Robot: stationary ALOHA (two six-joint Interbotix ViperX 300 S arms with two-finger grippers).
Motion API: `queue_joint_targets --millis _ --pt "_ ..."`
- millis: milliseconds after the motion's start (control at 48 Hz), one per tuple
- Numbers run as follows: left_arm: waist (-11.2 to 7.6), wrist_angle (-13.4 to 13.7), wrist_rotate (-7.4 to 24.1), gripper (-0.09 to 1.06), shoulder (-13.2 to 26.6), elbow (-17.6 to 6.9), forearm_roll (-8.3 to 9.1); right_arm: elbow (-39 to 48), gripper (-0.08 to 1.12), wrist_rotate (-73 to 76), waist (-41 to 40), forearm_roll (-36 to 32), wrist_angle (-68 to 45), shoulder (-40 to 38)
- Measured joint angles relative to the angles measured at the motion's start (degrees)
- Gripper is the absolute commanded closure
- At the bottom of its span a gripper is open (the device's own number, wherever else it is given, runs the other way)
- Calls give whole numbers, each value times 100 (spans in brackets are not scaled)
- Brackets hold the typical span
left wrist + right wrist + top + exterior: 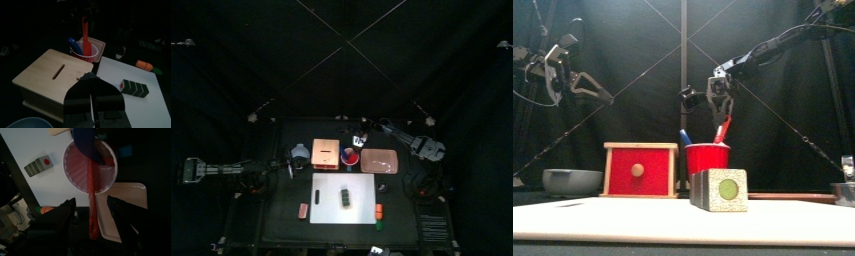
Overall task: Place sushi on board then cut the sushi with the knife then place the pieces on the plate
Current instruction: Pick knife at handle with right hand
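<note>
A robotics lab booth is shown — a small black tabletop (281, 230) is closed in by black curtains (342, 50), with the left arm (225, 170) and the right arm (401, 133) seen at its sides. Toy props are set out on it — a white cutting board (329, 210), a toy sushi roll (349, 197), a wooden box (326, 153).

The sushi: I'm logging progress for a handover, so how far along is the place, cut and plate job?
Done: the sushi roll lies whole on the white board. In hand: the right gripper is open astride the red knife, which stands in the red cup, not gripped yet. Left: cutting, then moving pieces to the pink tray. The left gripper rests shut to the left of the wooden box.
</note>
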Motion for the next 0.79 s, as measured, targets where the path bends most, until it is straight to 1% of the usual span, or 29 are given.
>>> queue_joint_targets --millis 83,271,458,625,792 --pt "0 9 0 99 9 0 0 9 22 -9 0 0 -9 0" --pt "0 9 0 99 0 0 0 18 41 0 18 0 0 44" --pt "0 0 0 99 9 0 0 26 55 0 35 0 0 88" --pt "0 9 0 99 0 0 0 26 64 9 35 0 0 88" --pt "0 9 0 99 0 -9 0 -26 70 18 35 -9 -53 88"
